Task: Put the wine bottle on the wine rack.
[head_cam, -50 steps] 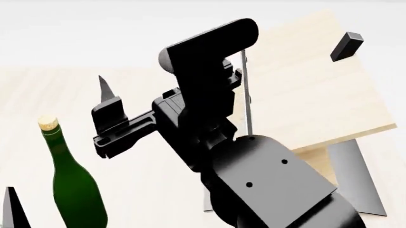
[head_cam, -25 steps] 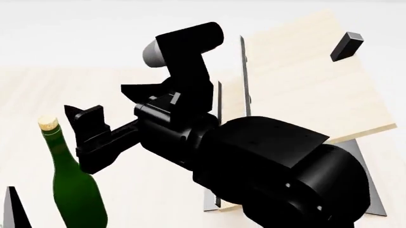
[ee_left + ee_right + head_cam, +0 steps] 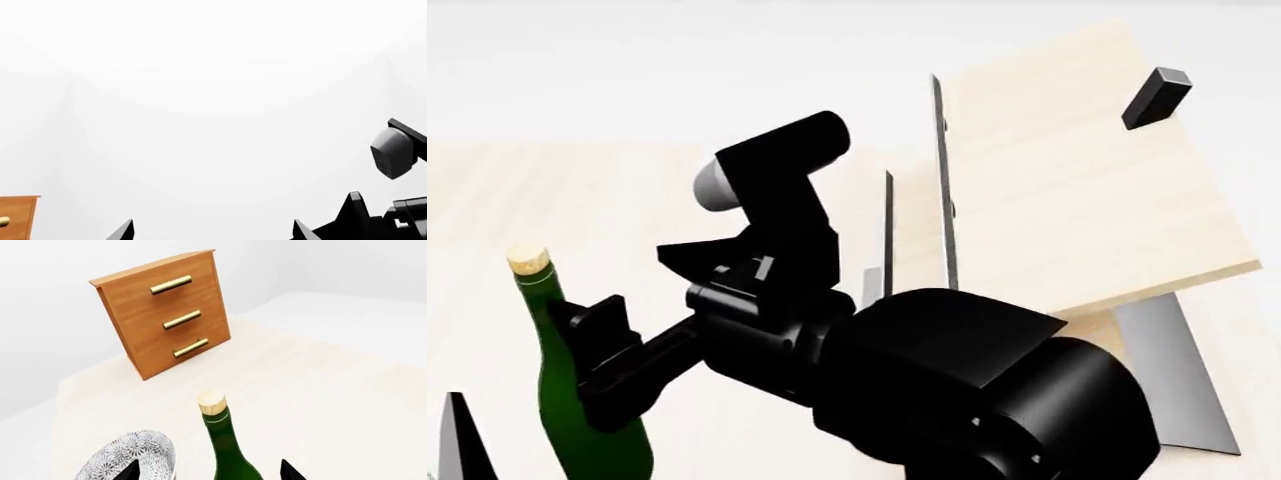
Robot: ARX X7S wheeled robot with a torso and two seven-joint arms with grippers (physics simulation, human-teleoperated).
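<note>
The bottle (image 3: 581, 400) is standing upright on the table (image 3: 481, 220), well apart from the rack (image 3: 1068, 190), which is lying beyond it toward the right arm's side; it is not yet on the rack. The right gripper (image 3: 208, 471) is coming at the bottle side-on, probably so the fingers can close round the glass below the neck, where the grip would be steadier than on the slim neck; in the right wrist view its two fingertips (image 3: 131, 471) are showing spread, one on each side of the bottle, with clear gaps to the glass, so the gripper is released and grasping nothing. The left gripper (image 3: 212, 231) is sitting off beside the bottle, likely parked out of the way; its tips are standing wide apart with nothing between them, and it is facing blank white background. A patterned bowl (image 3: 130, 460) is sitting just beside the bottle, and a cabinet (image 3: 163, 312) is standing farther behind it.

The bottle is looking tall and slim, dark green glass glinting, with a long neck and a tan cork (image 3: 213, 403) in the top.
</note>
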